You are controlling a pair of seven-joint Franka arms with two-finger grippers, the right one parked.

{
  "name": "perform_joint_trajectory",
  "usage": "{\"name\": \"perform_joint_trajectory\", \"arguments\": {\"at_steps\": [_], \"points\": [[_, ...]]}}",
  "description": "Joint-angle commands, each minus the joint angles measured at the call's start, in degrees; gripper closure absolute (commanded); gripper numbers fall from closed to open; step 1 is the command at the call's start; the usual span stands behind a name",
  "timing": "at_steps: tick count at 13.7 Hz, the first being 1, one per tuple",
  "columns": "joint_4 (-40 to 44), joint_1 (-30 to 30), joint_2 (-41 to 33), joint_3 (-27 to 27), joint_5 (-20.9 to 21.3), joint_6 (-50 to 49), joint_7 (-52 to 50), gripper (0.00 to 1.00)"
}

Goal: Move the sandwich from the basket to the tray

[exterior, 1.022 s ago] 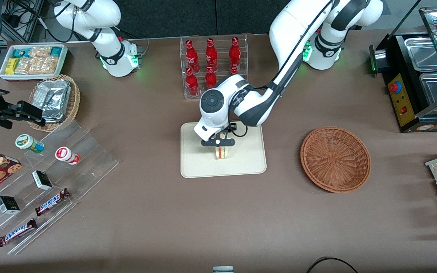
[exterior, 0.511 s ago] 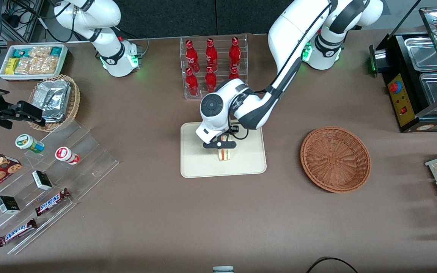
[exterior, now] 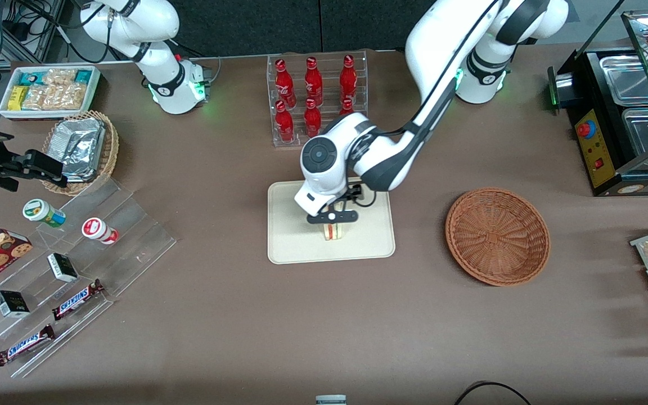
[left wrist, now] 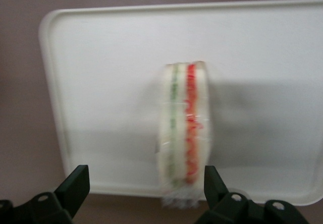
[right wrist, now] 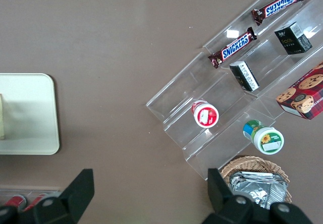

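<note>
The sandwich stands on its edge on the cream-white tray, its red and green filling stripes facing up. My gripper hangs just above it, open. In the left wrist view the sandwich rests on the tray between the spread fingers, closer to one of them and touching neither. The reddish-brown woven basket sits beside the tray toward the working arm's end of the table, with nothing in it.
A clear rack of red bottles stands just past the tray, farther from the front camera. Toward the parked arm's end are a tan basket of foil packets and clear steps with snacks. A black food warmer is at the working arm's end.
My gripper has shifted slightly toward the working arm's end. The sandwich moved a little with it at first and now rests on the tray.
</note>
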Motion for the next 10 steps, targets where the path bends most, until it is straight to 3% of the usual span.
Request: {"name": "perform_joint_trajectory", "arguments": {"at_steps": [1, 5, 10], "points": [[-1.7, 4.3, -8.4, -0.2, -0.4, -7.2, -1.3, 0.0], [-1.7, 10.9, -16.2, -0.2, -0.4, -14.9, 1.4, 0.0], [-1.9, 22.1, -24.3, -0.2, -0.5, -26.2, 18.4, 0.0]]}}
